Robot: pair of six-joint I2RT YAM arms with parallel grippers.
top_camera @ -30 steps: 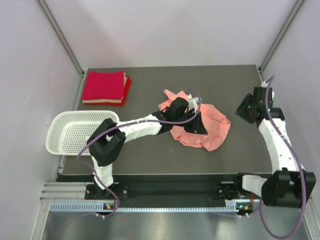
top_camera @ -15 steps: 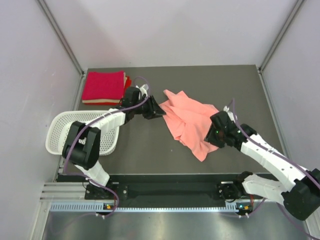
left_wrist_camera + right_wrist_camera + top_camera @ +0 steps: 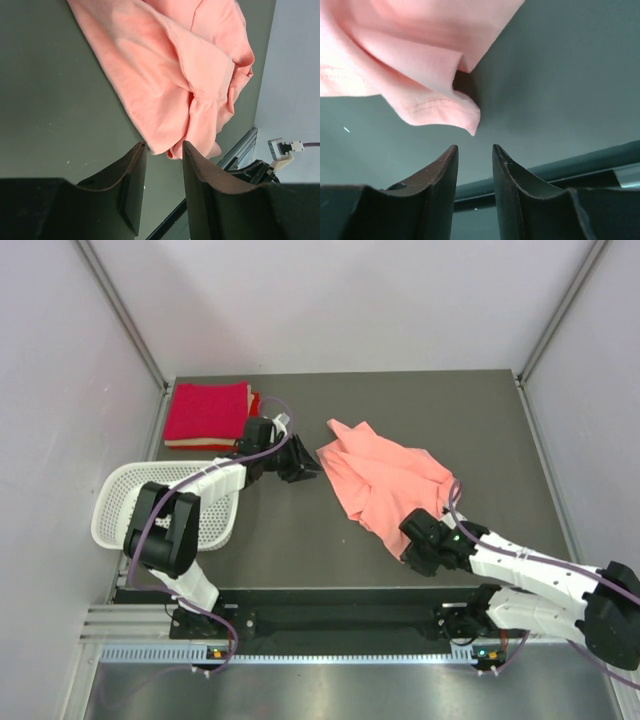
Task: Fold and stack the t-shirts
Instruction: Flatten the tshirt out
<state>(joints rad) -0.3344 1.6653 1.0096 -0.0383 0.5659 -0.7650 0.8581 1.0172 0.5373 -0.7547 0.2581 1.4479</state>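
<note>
Top external view: a dark grey table [image 3: 300, 530] stands between pale walls [image 3: 350, 300]. The soft, crumpled salmon-pink t-shirt [image 3: 385, 475] lies mid-table. Square folded red t-shirts [image 3: 207, 412] sit back left, near a white holey plastic basket [image 3: 120, 502]. The left gripper [image 3: 303, 466] and right gripper [image 3: 418, 552] are a little open, holding nothing. The right one has moved to the shirt's front corner.

The salmon t-shirt [image 3: 395, 50] runs off the right wrist view's top and left edges.

The overhead view looks down on the table [image 3: 300, 530]; both close wrist views share the pink t-shirt [image 3: 165, 65].
</note>
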